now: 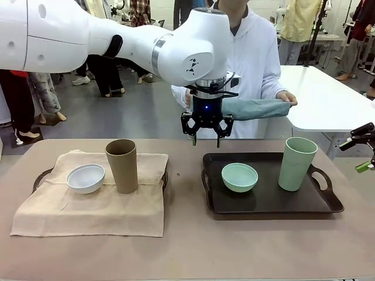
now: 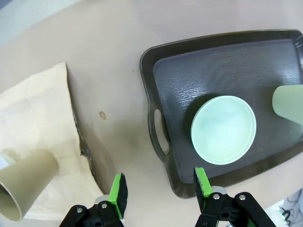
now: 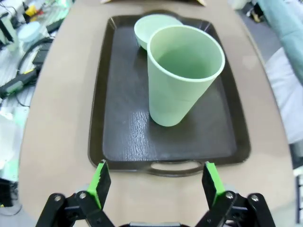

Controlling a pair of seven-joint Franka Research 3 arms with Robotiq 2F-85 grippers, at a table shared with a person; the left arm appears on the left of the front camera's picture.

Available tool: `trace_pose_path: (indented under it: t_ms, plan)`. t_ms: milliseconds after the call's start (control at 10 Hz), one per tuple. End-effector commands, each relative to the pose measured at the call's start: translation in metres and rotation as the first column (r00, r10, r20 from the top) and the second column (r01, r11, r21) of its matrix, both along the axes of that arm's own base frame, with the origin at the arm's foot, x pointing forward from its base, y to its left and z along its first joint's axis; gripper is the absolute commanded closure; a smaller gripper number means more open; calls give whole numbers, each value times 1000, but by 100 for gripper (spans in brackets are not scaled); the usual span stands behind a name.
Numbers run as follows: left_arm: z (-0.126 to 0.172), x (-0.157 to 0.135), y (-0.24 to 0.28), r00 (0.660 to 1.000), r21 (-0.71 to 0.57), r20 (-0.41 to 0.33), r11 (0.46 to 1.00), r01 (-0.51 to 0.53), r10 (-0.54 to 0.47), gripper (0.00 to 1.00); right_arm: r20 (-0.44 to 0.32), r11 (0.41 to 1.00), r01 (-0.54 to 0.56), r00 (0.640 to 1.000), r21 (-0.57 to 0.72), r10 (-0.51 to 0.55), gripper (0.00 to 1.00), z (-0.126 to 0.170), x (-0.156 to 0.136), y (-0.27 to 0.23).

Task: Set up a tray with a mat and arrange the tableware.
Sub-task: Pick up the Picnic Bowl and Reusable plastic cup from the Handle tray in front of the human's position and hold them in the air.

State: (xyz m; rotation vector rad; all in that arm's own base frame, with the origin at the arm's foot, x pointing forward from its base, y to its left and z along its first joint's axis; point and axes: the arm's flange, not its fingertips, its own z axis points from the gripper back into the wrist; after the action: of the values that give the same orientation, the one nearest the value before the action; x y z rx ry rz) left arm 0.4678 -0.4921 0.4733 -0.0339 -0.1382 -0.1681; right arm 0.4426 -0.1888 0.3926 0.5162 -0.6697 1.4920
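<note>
Counter [image 1: 187,254] beige; left hand [image 1: 207,139], empty and parted, hovered above corner of dark tray [image 1: 269,202]; mint bowl [image 1: 239,177] just beyond; careless descent could clip its rim.

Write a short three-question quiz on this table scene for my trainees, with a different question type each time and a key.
1. True or false: the dark tray that holds the mint bowl and the mint cup has a mat lying on it.
2. What stands on the beige mat?
A. white bowl and tan cup
B. two mint cups
C. a plate and a spoon
3. Short answer: are the jaws of the left gripper open or shut, and does it hold anything?

Key: 1 false; 2 A; 3 open, holding nothing.
</note>
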Motion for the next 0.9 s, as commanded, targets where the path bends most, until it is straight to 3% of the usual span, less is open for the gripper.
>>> trace_pose_path:
  t_ms: [0, 300, 800]
  plan:
    - [0, -2, 0, 1000, 2, -2, 1000, 2, -2, 26, -2, 1000, -4, 1000, -14, 4, 0, 2, -7, -2]
    - [-6, 3, 0, 1000, -75, 4, 997, -9, 9, 26, 9, 999, -10, 1000, 35, 9, 0, -8, 13, 17]
    - [-48, 21, 4, 1000, -53, -27, 999, 0, -1, 26, 13, 996, 52, 999, 69, -53, 0, -39, 41, 50]
